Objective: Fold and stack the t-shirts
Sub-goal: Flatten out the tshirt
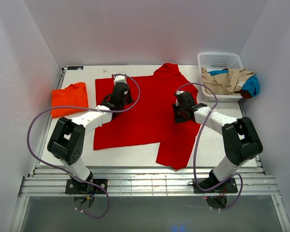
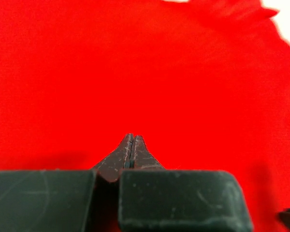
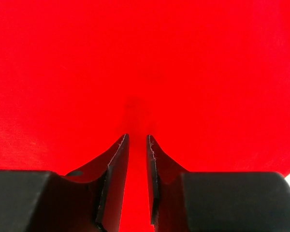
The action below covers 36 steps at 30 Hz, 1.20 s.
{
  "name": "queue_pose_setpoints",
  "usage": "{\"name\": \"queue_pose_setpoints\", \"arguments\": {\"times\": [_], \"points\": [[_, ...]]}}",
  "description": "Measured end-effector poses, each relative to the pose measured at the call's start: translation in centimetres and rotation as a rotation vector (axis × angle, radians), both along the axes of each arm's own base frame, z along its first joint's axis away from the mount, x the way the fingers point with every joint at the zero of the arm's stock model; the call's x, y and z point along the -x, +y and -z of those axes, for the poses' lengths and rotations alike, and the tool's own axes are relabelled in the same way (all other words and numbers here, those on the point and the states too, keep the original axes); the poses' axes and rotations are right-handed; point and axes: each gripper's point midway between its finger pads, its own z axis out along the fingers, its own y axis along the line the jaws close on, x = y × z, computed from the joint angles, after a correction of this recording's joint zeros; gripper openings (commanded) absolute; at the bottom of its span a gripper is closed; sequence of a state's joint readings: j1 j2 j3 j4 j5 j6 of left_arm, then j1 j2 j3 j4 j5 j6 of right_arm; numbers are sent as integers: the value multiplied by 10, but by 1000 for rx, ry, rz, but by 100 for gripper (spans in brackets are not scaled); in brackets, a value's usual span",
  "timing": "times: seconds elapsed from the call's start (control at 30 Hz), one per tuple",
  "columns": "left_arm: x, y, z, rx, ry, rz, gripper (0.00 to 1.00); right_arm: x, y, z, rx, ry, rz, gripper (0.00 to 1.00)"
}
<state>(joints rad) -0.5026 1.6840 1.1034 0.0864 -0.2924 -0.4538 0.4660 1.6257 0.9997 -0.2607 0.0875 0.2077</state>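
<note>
Pressed together, my left claw sits high over the large bright red cloth t-shirt; my right claw stands slightly parted above it.

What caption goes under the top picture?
The left gripper and right gripper over a spread red t-shirt; folded orange t-shirt at left, white basket of clothes back right.

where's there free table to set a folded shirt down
Bare table along the near edge, in front of the red t-shirt; a small patch behind the orange t-shirt. Crowded mid-table and at the basket, far right.
</note>
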Motion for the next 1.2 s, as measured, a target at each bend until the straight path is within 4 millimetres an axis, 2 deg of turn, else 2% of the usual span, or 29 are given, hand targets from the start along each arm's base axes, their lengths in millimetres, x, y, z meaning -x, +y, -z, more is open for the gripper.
{"name": "queue_pose_setpoints", "arguments": {"times": [0.1,0.27,0.43,0.6,0.77,1.2], "points": [[15,17,28,-38,84,-39,0,11,-6,15,14,32,28,25],[47,44,77,-114,231,-90,0,15,-8,24,15,33,58,23],[69,56,103,-145,315,-105,0,28,-6,35,29,42,72,22],[81,62,114,-154,346,-119,0,33,-1,38,50,6,88,18],[85,67,117,-159,355,-129,0,45,2,38,36,-26,114,8],[87,86,111,-143,343,-170,0,82,8,39,26,-26,143,8]]}}
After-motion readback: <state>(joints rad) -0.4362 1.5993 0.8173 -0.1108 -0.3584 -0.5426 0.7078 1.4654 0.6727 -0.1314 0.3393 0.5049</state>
